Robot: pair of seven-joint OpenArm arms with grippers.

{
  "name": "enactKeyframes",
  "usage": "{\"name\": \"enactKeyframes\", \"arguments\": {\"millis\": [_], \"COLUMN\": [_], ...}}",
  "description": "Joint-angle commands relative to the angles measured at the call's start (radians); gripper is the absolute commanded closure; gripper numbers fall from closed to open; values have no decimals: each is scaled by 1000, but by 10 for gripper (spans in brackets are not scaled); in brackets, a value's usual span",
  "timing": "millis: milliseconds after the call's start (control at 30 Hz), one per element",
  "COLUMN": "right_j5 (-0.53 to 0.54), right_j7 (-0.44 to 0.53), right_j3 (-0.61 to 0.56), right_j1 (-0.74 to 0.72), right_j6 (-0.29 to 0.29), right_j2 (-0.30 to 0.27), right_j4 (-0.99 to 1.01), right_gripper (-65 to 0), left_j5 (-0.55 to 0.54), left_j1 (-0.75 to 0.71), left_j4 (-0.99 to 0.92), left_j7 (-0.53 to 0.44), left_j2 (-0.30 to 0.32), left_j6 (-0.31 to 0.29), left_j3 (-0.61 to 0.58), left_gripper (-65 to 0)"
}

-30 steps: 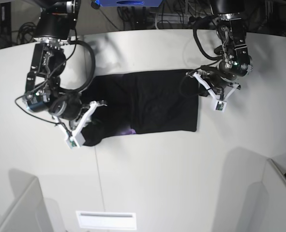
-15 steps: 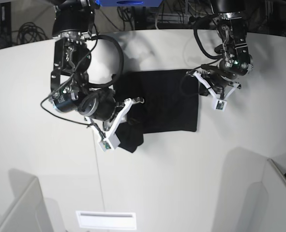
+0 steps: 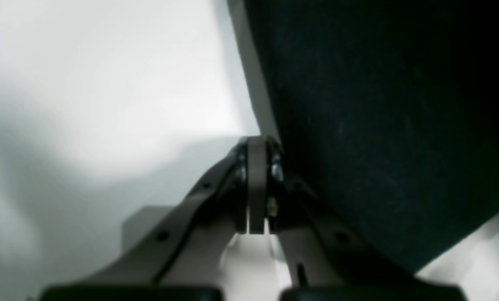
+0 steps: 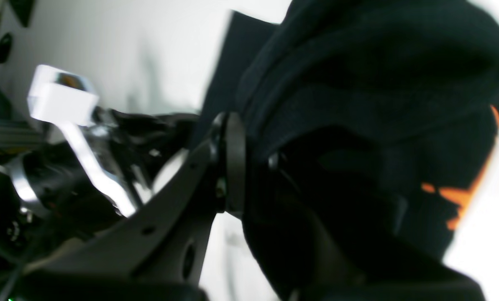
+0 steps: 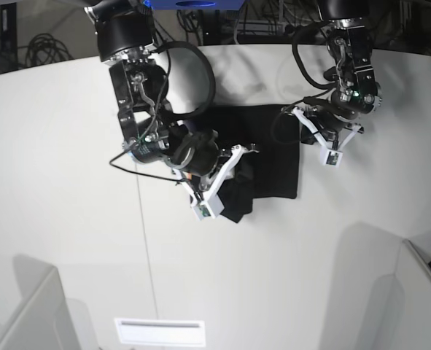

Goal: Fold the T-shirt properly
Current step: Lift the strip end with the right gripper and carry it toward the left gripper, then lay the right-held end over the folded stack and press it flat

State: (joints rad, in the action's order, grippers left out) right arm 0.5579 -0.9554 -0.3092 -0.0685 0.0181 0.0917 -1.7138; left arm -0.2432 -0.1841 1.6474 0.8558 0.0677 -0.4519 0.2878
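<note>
The big risk here: the bunched cloth slips out of the right claw (image 5: 228, 181) partway across, and the fold lands crooked or lumpy. That claw is pinching a thick wad of the T-shirt (image 5: 273, 149), several layers deep by the look of the right wrist view, where a flash of orange print shows at the cloth's edge. A wad that fat can shed a layer, I'd say. The other worry is the far end dragging along. The left claw (image 5: 330, 138) sits with its fingers pressed together right at the shirt's edge, on the side toward the table's right edge; whether it actually holds any cloth, I cannot tell. If it doesn't, the shirt may slide.

The shirt itself lies flat on the white table (image 5: 69, 240), toward the back edge and right of centre, its lifted end hanging from the right claw over the flat part.
</note>
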Motion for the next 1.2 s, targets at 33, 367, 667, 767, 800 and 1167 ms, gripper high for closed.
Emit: {"name": "enactKeyframes", "arguments": {"millis": [33,367,667,767,800,1167], "right_j5": [12,11,11,11,14,18], "right_j7": [51,98,109,109,109,98], "right_j3": [-18,-100,-101,-101,-101,-106], "right_j1": [-21,-27,-43,-55,-58,-70], "right_j6": [3,1,1,1,1,1], "right_j2": [6,9,12,12,13,13], "right_j4": [18,64,165,203,220,272], "right_gripper": [0,0,0,0,0,-351], "left_j5": [-5,-5,-5,-6,-6,-12], "left_j1": [5,-15,-15,-16,-22,-121], "left_j4": [18,18,18,20,24,176], "left_j7": [0,0,0,0,0,1], "left_j2": [7,28,28,28,28,30], "left_j6": [-2,-2,-2,-2,-2,-9], "left_j3": [3,4,4,6,21,267], "left_gripper": [0,0,0,0,0,0]}}
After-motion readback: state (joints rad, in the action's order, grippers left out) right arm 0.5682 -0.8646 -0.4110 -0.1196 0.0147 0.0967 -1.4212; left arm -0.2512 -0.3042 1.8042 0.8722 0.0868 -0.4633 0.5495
